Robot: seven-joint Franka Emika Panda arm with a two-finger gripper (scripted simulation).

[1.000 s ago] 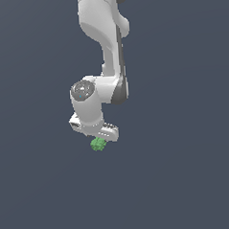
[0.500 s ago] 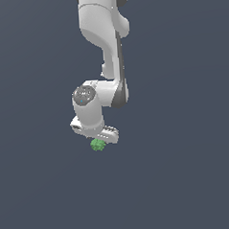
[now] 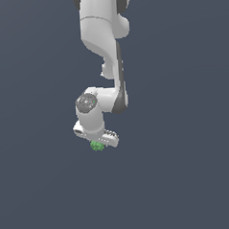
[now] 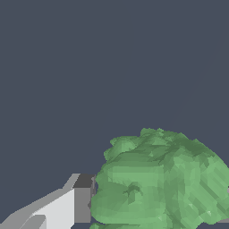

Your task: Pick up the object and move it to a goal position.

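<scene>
The object [image 3: 96, 146] is a small bright green lumpy item, showing just below the white gripper [image 3: 97, 143] in the exterior view. In the wrist view the object [image 4: 163, 181] fills much of the picture and sits against one grey-tipped white finger [image 4: 67, 205]; the other finger is hidden behind it. The gripper is around the object, which still rests on the surface. The white arm [image 3: 105, 50] reaches down from the top of the exterior view.
A plain dark grey-blue surface [image 3: 187, 179] fills both views. No other objects, edges or goal marker show.
The arm and gripper have shifted slightly down in the exterior view, over the green object.
</scene>
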